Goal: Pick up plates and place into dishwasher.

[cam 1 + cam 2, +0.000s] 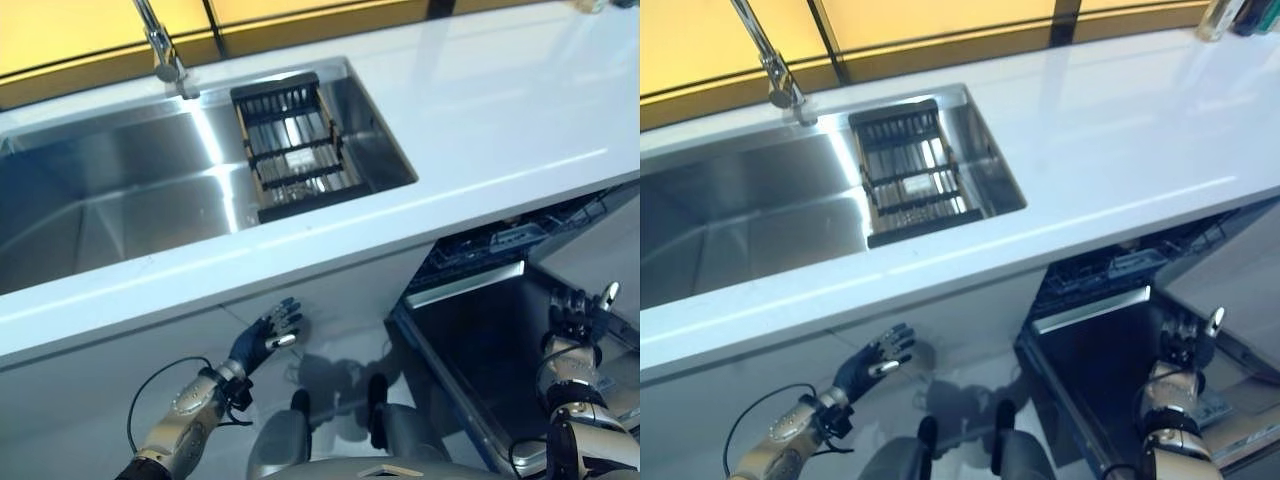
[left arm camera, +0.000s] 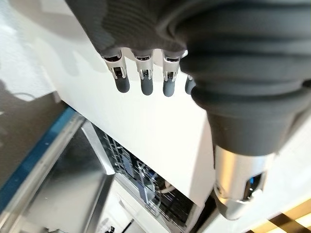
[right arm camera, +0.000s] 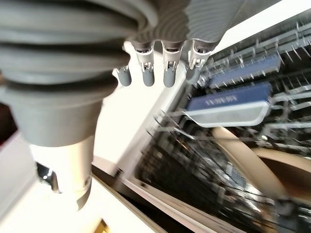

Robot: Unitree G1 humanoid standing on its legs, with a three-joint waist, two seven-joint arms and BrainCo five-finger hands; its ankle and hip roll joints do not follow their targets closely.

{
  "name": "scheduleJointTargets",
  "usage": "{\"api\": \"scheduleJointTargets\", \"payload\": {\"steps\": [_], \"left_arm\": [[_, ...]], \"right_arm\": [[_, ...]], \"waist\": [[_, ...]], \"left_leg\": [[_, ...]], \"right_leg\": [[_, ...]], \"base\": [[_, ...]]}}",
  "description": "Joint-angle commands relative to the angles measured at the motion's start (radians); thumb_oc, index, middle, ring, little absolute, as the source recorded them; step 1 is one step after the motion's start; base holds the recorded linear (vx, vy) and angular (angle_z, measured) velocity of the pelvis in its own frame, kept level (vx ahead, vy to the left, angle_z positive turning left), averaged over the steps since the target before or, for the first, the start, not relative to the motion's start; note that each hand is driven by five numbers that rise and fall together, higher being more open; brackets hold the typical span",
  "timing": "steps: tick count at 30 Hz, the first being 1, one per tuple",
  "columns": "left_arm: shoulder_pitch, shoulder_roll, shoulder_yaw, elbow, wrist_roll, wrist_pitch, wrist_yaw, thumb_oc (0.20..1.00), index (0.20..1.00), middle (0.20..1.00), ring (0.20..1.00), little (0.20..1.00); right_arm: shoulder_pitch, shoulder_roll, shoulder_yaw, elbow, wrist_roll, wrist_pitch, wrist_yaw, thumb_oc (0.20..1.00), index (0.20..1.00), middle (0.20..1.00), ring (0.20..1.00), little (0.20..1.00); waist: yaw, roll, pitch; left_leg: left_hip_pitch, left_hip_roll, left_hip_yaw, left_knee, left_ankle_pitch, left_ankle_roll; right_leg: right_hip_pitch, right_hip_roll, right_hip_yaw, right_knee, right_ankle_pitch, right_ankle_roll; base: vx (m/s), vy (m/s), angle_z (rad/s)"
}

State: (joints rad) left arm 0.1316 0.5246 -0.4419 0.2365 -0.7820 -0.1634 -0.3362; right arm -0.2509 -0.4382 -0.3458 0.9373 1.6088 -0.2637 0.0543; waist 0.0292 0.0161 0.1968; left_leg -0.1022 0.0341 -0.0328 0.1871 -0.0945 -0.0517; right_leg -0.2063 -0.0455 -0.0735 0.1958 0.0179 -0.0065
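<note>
The dishwasher (image 1: 480, 340) stands open at the lower right, its door folded down and its dark upper rack (image 1: 490, 245) pushed in under the counter. My right hand (image 1: 575, 315) hovers over the door with straight fingers (image 3: 155, 73), open and holding nothing. The right wrist view looks into the wire rack (image 3: 228, 102), where a tan curved shape (image 3: 252, 150) lies; I cannot tell what it is. My left hand (image 1: 262, 340) is below the counter in front of the white cabinet (image 2: 160, 141), fingers (image 2: 146, 82) spread, open and empty.
A steel sink (image 1: 120, 200) is set in the white counter (image 1: 500, 110), with a dark dish rack (image 1: 295, 150) at its right end and a faucet (image 1: 160, 45) behind it. Bottles (image 1: 1230, 15) stand at the counter's far right corner.
</note>
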Motion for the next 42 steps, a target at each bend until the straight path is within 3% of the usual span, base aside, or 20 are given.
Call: {"api": "scheduleJointTargets", "payload": {"steps": [1, 9, 11, 16, 22, 25, 32, 36, 42], "left_arm": [[0.054, -0.029, 0.037, -0.046, 0.058, -0.046, -0.022, 1.0, 1.0, 1.0, 1.0, 1.0], [0.089, -0.086, 0.12, 0.003, 0.086, -0.077, -0.056, 1.0, 1.0, 1.0, 1.0, 1.0], [0.084, -0.096, 0.135, 0.021, 0.084, -0.076, -0.057, 1.0, 1.0, 1.0, 1.0, 1.0], [0.072, -0.099, 0.143, 0.033, 0.076, -0.067, -0.057, 1.0, 1.0, 1.0, 1.0, 1.0], [0.028, -0.068, 0.145, 0.043, 0.061, -0.058, -0.047, 1.0, 1.0, 1.0, 1.0, 1.0], [0.01, -0.047, 0.156, 0.009, 0.051, -0.034, -0.02, 1.0, 1.0, 1.0, 1.0, 1.0], [-0.013, -0.018, 0.135, -0.082, 0.042, -0.009, 0.023, 1.0, 1.0, 1.0, 1.0, 1.0], [-0.042, -0.013, 0.091, -0.103, 0.013, -0.009, 0.032, 1.0, 1.0, 1.0, 1.0, 1.0], [-0.097, 0.019, 0.037, -0.107, -0.035, -0.04, 0.048, 1.0, 1.0, 1.0, 1.0, 1.0]], "right_arm": [[0.051, -0.015, 0.006, -0.13, -0.22, -0.063, -0.077, 1.0, 1.0, 1.0, 1.0, 1.0], [0.25, -0.018, 0.147, -0.479, -0.742, -0.015, -0.148, 1.0, 1.0, 1.0, 1.0, 1.0], [0.285, -0.052, 0.161, -0.505, -0.952, -0.013, -0.229, 1.0, 1.0, 1.0, 1.0, 1.0], [0.317, -0.108, 0.144, -0.476, -1.185, 0.036, -0.417, 1.0, 1.0, 1.0, 1.0, 1.0], [0.307, -0.091, 0.111, -0.339, -1.096, 0.052, -0.529, 1.0, 1.0, 1.0, 1.0, 1.0], [0.281, -0.061, 0.1, -0.231, -1.022, 0.039, -0.512, 1.0, 1.0, 1.0, 1.0, 1.0], [0.204, 0.003, 0.105, -0.084, -0.864, -0.021, -0.605, 1.0, 1.0, 1.0, 1.0, 1.0], [0.145, -0.01, 0.107, -0.002, -0.793, 0.002, -0.589, 1.0, 1.0, 1.0, 1.0, 1.0], [0.101, -0.013, 0.091, 0.185, -0.511, 0.003, -0.398, 1.0, 1.0, 1.0, 1.0, 1.0]], "waist": [[-0.037, -0.025, -0.062], [-0.123, -0.049, -0.079], [-0.147, -0.057, -0.085], [-0.174, -0.069, -0.084], [-0.191, -0.075, -0.05], [-0.167, -0.08, -0.024], [-0.128, -0.058, 0.067], [-0.121, -0.033, 0.102], [-0.116, 0.001, 0.161]], "left_leg": [[-0.015, -0.002, 0.056, -0.009, 0.026, 0.087], [0.051, -0.009, 0.11, -0.054, 0.027, 0.102], [0.066, -0.01, 0.133, -0.063, 0.023, 0.105], [0.074, -0.016, 0.176, -0.048, -0.001, 0.118], [0.063, -0.016, 0.218, -0.005, -0.04, 0.139], [0.044, -0.011, 0.252, 0.038, -0.061, 0.148], [-0.107, -0.011, 0.261, 0.282, -0.148, 0.173], [-0.158, -0.007, 0.258, 0.344, -0.166, 0.175], [-0.248, -0.026, 0.236, 0.406, -0.17, 0.183]], "right_leg": [[0.093, -0.019, 0.061, -0.042, -0.008, 0.033], [0.103, -0.014, 0.106, -0.067, 0.02, 0.051], [0.1, -0.014, 0.121, -0.074, 0.032, 0.063], [0.086, -0.019, 0.148, -0.068, 0.048, 0.085], [0.035, -0.033, 0.158, -0.046, 0.082, 0.112], [0.016, -0.067, 0.084, -0.027, 0.087, 0.123], [-0.062, -0.082, 0.029, 0.099, 0.037, 0.087], [-0.108, -0.079, 0.029, 0.153, 0.018, 0.075], [-0.184, -0.071, 0.044, 0.223, 0.0, 0.064]], "base": [[0.01, 0.073, -0.11], [-0.06, 0.077, -0.23], [-0.08, 0.062, -0.36], [-0.08, 0.032, -0.3], [-0.08, -0.016, -0.21], [-0.07, -0.077, -0.19], [-0.08, -0.079, -0.3], [-0.04, -0.006, -0.01], [-0.06, -0.006, 0.1]]}}
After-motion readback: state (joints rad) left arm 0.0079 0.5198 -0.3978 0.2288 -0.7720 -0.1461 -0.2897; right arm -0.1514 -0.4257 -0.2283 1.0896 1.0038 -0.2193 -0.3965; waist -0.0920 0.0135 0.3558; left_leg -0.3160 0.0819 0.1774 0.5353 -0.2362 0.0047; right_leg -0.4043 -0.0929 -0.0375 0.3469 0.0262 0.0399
